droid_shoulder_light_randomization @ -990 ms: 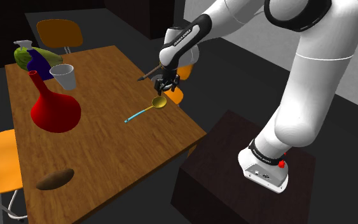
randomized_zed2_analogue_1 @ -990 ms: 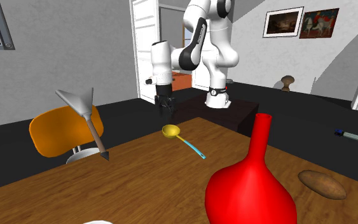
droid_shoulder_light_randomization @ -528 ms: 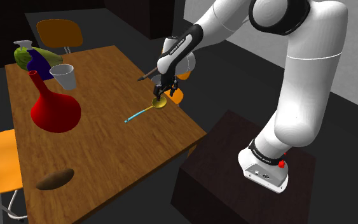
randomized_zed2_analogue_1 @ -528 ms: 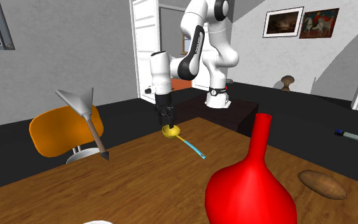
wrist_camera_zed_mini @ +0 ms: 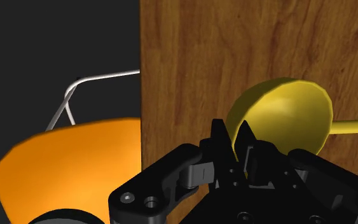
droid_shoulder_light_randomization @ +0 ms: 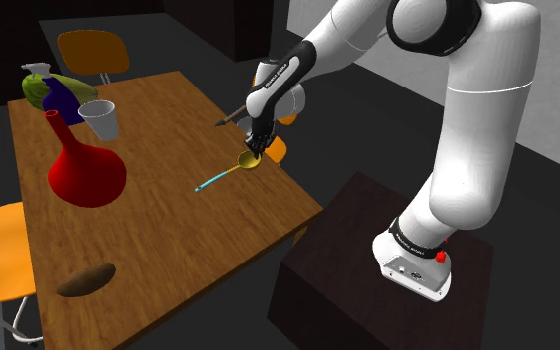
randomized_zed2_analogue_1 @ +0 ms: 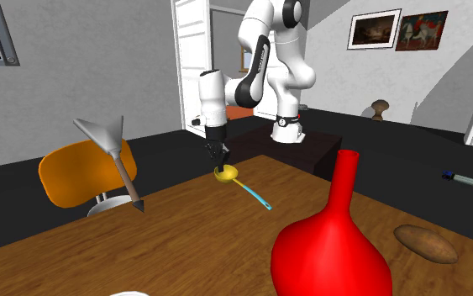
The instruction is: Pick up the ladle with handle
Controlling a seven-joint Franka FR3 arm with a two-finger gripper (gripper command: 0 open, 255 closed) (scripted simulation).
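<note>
A ladle with a yellow bowl [droid_shoulder_light_randomization: 251, 160] and a thin pale-blue handle [droid_shoulder_light_randomization: 211, 181] lies flat on the wooden table [droid_shoulder_light_randomization: 168, 224], close to the edge nearest the arm. My black gripper [droid_shoulder_light_randomization: 255, 148] points down onto the bowl. In the wrist view the two fingers [wrist_camera_zed_mini: 220, 145] stand almost together, clasping the near rim of the yellow bowl [wrist_camera_zed_mini: 285, 114]. From the second exterior view the gripper [randomized_zed2_analogue_1: 219, 157] touches the ladle bowl [randomized_zed2_analogue_1: 225, 174], and the handle [randomized_zed2_analogue_1: 258, 198] runs away from it across the table. The ladle still rests on the wood.
A red vase [droid_shoulder_light_randomization: 87, 174], a pale cup [droid_shoulder_light_randomization: 99, 119] and a spray bottle [droid_shoulder_light_randomization: 41, 85] stand on the table's far side. A brown lump [droid_shoulder_light_randomization: 86, 280] lies near one end. An orange chair [wrist_camera_zed_mini: 75, 159] sits just past the table edge below the gripper. The dark stand [droid_shoulder_light_randomization: 367, 249] is beside it.
The gripper has come down from above onto the ladle's bowl, and its fingers have gone from apart to closed on the rim. The ladle has not shifted.
</note>
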